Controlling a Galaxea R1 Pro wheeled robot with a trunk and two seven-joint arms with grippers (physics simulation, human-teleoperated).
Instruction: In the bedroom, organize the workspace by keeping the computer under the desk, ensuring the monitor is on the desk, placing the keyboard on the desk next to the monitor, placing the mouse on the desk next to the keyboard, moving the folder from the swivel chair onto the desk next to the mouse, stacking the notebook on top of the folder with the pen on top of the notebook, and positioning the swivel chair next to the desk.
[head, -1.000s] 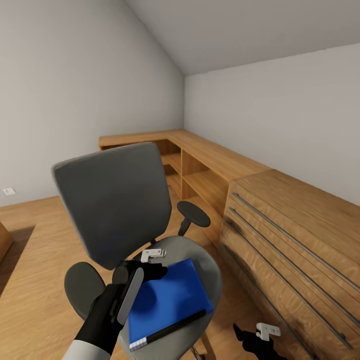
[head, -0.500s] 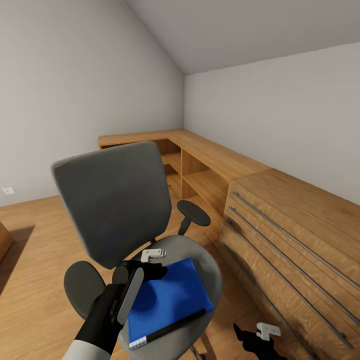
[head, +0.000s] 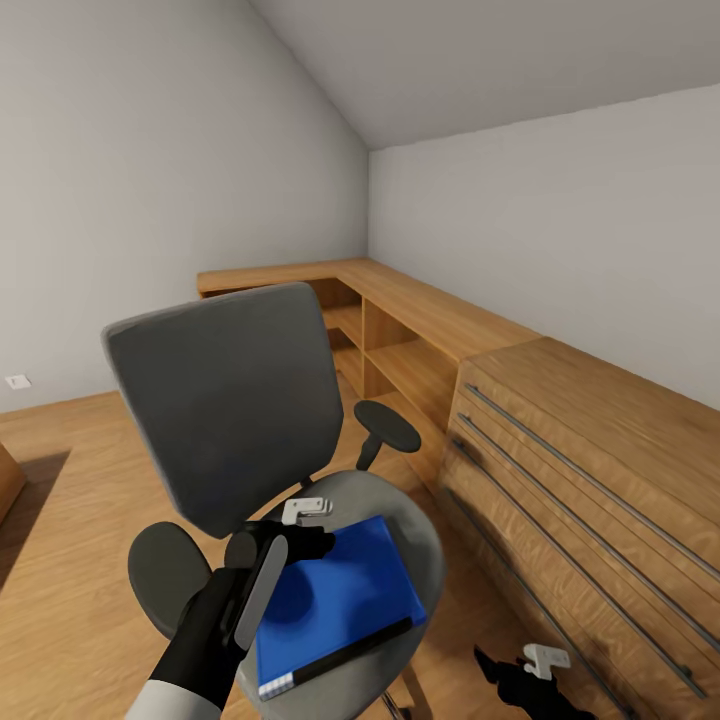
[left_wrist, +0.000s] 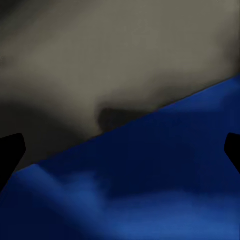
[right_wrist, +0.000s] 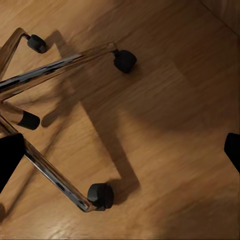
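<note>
Nearby — drawer unit (head: 590, 480) beside swivel chair (head: 230, 420)

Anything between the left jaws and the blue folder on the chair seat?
Nothing: in the left wrist view the folder fills the gap ahead of the open left gripper, with only grey chair seat beyond its edge.

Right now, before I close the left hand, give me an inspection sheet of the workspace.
Surface: grey seat of the swivel chair; wooden floor below.
Job's things: blue folder flat on the seat, dark spine toward the robot.
Clutter: nothing seen.
Grippers: left gripper over the folder's far edge, fingers spread wide, nothing held; right gripper low beside the chair, open, over the chair's wheeled legs.
Cables: nothing seen.
Surroundings: wooden drawer unit to the right, corner shelving behind, grey walls.
</note>
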